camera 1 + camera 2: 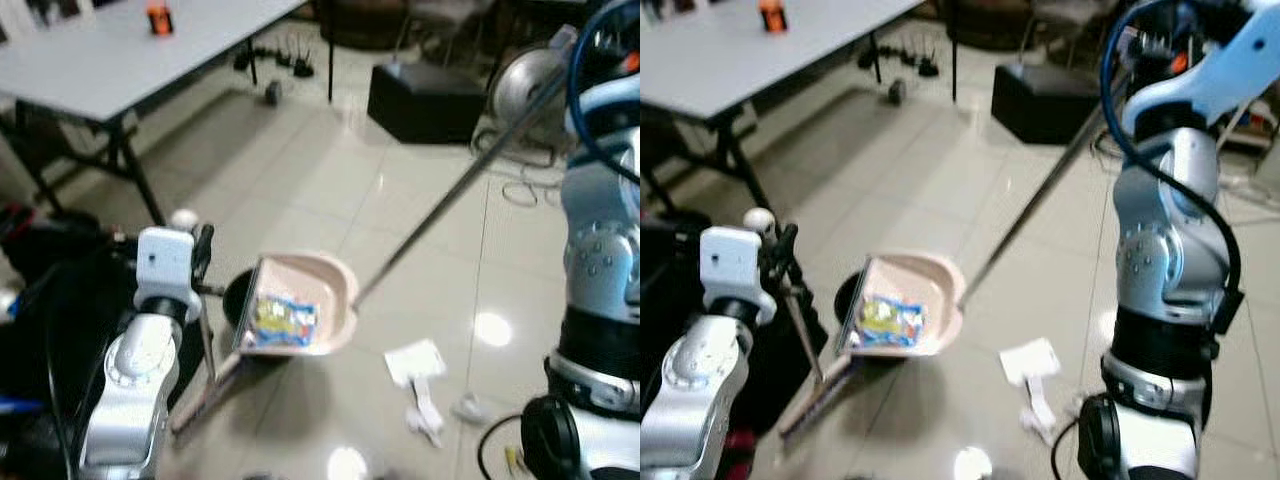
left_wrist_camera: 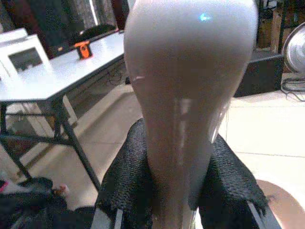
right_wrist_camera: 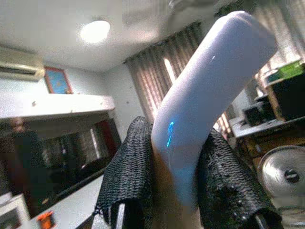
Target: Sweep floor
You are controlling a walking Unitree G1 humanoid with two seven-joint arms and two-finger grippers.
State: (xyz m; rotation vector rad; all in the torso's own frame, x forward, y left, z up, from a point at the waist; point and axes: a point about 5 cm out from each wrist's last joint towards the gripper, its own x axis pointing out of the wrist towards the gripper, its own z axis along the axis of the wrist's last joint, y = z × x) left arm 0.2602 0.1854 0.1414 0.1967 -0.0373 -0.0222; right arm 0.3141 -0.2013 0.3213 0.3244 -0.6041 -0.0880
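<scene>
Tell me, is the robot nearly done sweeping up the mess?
Partly. A colourful wrapper already lies in the pink dustpan. The left gripper is shut on the broom handle, and the right gripper is shut on the dustpan handle. White paper scraps lie on the floor beside the pan, not yet swept.

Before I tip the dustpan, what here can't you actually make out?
- Black bin: eye views, mostly hidden under the dustpan, so its inside is unseen.
- Wrapper in the dustpan: print too blurred to read.
- Right gripper: right wrist view, the handle blocks what lies beyond.
- White scraps on the floor: too small to identify.
</scene>
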